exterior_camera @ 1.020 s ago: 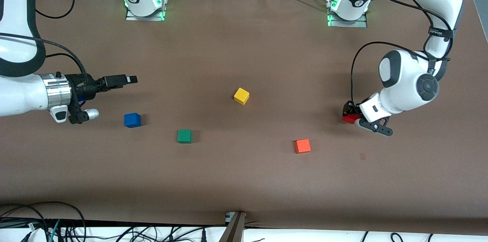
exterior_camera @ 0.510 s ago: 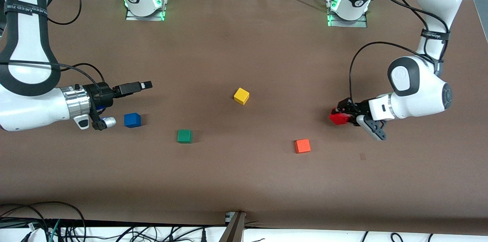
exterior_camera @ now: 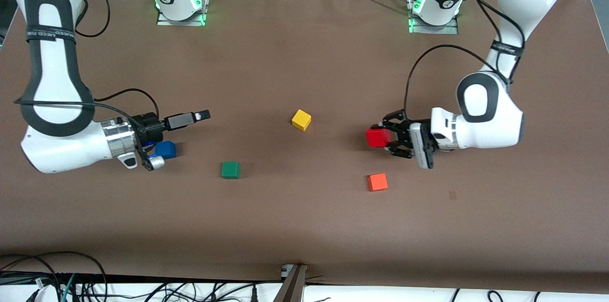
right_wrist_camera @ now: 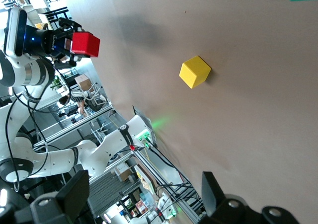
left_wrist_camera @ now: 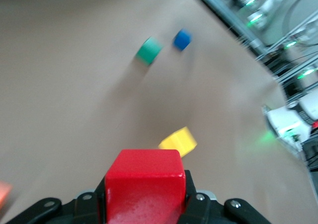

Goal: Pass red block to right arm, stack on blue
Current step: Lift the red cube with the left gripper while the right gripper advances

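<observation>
My left gripper [exterior_camera: 387,138] is shut on the red block [exterior_camera: 378,137], held above the table between the yellow and orange cubes. In the left wrist view the red block [left_wrist_camera: 144,184] sits gripped between the black jaws. The blue block [exterior_camera: 165,149] rests on the table toward the right arm's end, partly covered by the right wrist. My right gripper [exterior_camera: 202,114] is open and lies level over the table by the blue block, pointing toward the left arm. The right wrist view shows its fingers [right_wrist_camera: 74,194] spread wide with nothing between them, and the red block [right_wrist_camera: 85,44] far off.
A yellow cube [exterior_camera: 301,120] lies mid-table between the two grippers. A green cube [exterior_camera: 230,170] sits nearer the front camera than the blue block. An orange cube [exterior_camera: 378,182] lies below the left gripper in the front view. Cables hang along the table's front edge.
The left gripper has swung toward the table's middle carrying the red block, its wrist turning level. The right gripper has advanced toward the middle, its wrist now covering part of the blue block.
</observation>
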`<state>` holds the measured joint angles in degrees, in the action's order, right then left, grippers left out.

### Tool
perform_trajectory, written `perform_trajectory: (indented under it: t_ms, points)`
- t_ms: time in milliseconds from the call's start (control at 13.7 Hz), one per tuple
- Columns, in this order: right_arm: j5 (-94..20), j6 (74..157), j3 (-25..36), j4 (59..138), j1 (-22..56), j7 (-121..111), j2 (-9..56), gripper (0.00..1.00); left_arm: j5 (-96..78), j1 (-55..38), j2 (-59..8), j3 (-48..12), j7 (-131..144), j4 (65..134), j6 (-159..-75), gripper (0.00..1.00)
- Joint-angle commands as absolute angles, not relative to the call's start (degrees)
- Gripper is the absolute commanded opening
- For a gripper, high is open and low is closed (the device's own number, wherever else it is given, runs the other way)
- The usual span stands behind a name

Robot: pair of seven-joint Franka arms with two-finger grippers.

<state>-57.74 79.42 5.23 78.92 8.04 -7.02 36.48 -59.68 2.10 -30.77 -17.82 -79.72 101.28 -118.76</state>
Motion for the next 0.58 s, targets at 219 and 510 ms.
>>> perform_trajectory:
  t_ms: [219,510]
  points:
    - [-68.09,79.89,5.27,81.2,8.96,-7.91,39.02,1.0,-86.05,-6.13,-35.24,-23.02,-99.18,98.26,-128.04,0.0]
    - [-78.31,80.51,5.19,88.41,9.58,-15.19,39.02,1.0,-102.64,-13.09,-36.12,-23.03,-112.22,97.91,-134.47,0.0]
